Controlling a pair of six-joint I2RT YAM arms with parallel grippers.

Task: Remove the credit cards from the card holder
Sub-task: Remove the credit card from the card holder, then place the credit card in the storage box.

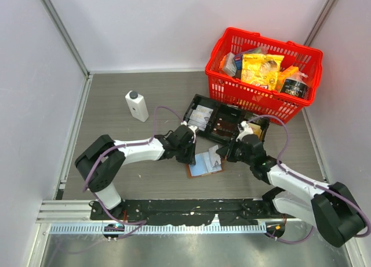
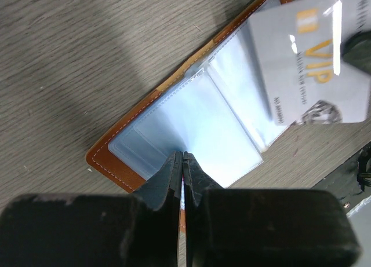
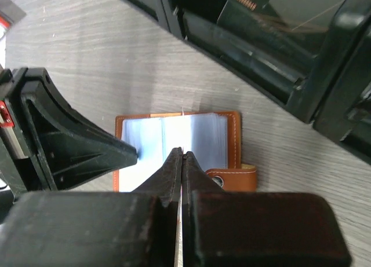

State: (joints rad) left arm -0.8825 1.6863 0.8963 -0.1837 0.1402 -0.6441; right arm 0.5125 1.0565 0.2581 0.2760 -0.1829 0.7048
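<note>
Closest to the left wrist lens, the left gripper (image 2: 183, 158) shows its jaws pressed together, the tip set down on a pale pocket of the card holder (image 2: 197, 110). The holder lies open and flat on the table (image 2: 64, 58) between the two arms. Just beyond that tip, a whitish credit card (image 2: 310, 64) printed "VIP" stands clear of the far pockets, with a dark fingertip at its outer edge.

From the right wrist, the right gripper (image 3: 182, 156) also has its jaws closed over the middle of the holder. A thin white sliver between them reads as this same card seen edge-on; the pinch is inferred, since the contact itself is hidden. The brown side tab (image 3: 232, 179) juts from the holder's right edge. Farther back sits the black tray (image 3: 261, 58), and farthest, in the overhead view, the red basket (image 1: 264, 70).

Handling, as judged: the card is light, thin, stiff and glossy, so a shallow pinch may slip. It is best taken across a free short edge and drawn in line with the pocket mouth. The holder looks light and limp, and its clear sleeves probably cling, so it would tend to lift with a card unless the opposite page is pinned. Whether the other pockets are filled cannot be told.
</note>
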